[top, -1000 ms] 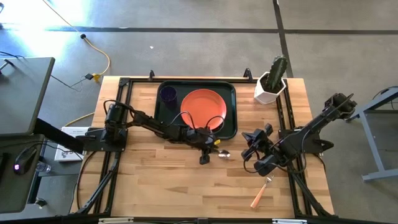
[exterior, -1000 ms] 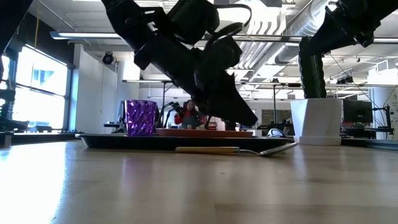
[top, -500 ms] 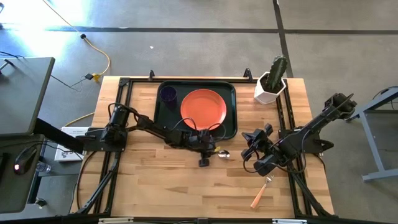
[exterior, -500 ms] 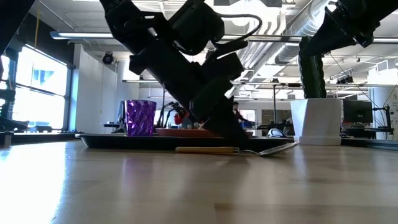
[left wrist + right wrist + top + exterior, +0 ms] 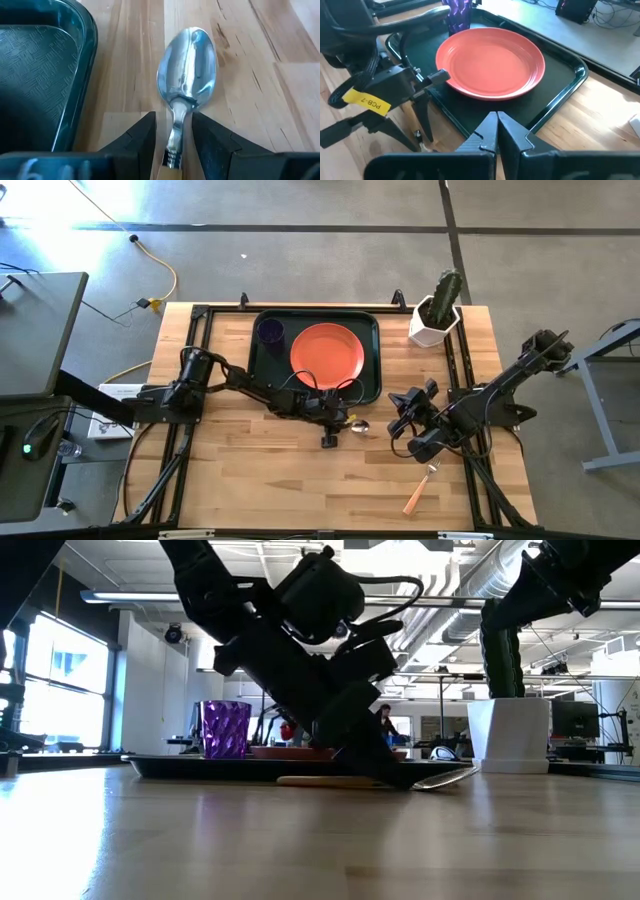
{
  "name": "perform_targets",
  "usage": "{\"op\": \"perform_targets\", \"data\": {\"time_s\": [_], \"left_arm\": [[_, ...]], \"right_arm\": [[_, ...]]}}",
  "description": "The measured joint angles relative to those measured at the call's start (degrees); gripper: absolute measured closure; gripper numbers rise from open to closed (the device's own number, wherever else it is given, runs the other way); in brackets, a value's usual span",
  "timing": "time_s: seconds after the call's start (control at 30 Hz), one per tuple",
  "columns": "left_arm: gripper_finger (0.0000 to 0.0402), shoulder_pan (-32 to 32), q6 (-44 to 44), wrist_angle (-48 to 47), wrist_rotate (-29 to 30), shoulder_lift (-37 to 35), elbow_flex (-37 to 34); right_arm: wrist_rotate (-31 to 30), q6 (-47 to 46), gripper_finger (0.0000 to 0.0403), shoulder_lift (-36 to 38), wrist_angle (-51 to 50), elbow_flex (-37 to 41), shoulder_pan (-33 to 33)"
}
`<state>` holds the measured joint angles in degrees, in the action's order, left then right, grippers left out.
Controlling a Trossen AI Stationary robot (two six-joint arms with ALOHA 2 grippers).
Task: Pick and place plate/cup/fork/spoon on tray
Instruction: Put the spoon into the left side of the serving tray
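The spoon (image 5: 186, 80) lies flat on the table just in front of the tray's near right corner, bowl toward the right edge; it also shows in the high view (image 5: 360, 426). My left gripper (image 5: 175, 145) is open and low over it, one finger on either side of its metal neck, with a gap on both sides. The orange-red plate (image 5: 326, 352) and the purple cup (image 5: 270, 331) sit on the dark green tray (image 5: 375, 365). The fork (image 5: 420, 488) lies near the front right. My right gripper (image 5: 496, 131) is shut and empty, right of the spoon.
A white pot with a cactus (image 5: 435, 315) stands at the far right corner. The tray's near rim (image 5: 82, 75) runs close beside my left gripper's fingers. Bare wood lies in front of the spoon, toward the near edge.
My left gripper has come down onto the spoon: in the low view its fingers were above the handle a second ago and now reach the table beside it. The spoon, plate and cup have stayed where they were.
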<state>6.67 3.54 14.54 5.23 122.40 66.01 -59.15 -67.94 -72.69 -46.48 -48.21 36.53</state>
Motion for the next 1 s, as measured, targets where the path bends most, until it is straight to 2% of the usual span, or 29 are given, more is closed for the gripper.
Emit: {"op": "perform_targets", "data": {"time_s": [0.13, 0.3, 0.37, 0.53, 0.73, 0.87, 1.0], "left_arm": [[0.0299, 0.0, 1.4, -1.5, -0.2, 0.3, 0.1], [0.037, 0.9, 1.8, -5.2, 0.0, 0.3, 0.3], [0.0386, 1.2, 1.8, -5.4, 0.2, 0.3, 0.3], [0.0375, 1.8, 4.2, -5.7, 2.3, -0.8, 0.1], [0.0387, 2.7, 7.5, -9.0, 7.2, -6.1, -0.6], [0.0387, 4.0, 8.4, -9.7, 12.9, -11.9, -0.2], [0.0386, 5.3, 10.4, -16.1, 19.9, -16.7, -0.7]], "right_arm": [[1.0, 0.9, 0.0402, 0.0, 0.0, 0.0, 0.0], [1.2, 1.0, 0.0402, 0.0, 0.0, 0.0, 0.0], [1.6, 1.0, 0.0402, 0.0, 0.0, 0.0, 0.0], [2.9, 0.9, 0.0402, 0.0, 0.0, 0.0, 0.0], [3.3, 1.4, 0.0402, 0.0, -0.2, 0.0, 0.0], [3.7, 1.3, 0.0402, 0.0, -0.2, 0.0, 0.3], [3.7, 0.8, 0.0402, 0.0, -0.2, 0.0, 1.5]]}}
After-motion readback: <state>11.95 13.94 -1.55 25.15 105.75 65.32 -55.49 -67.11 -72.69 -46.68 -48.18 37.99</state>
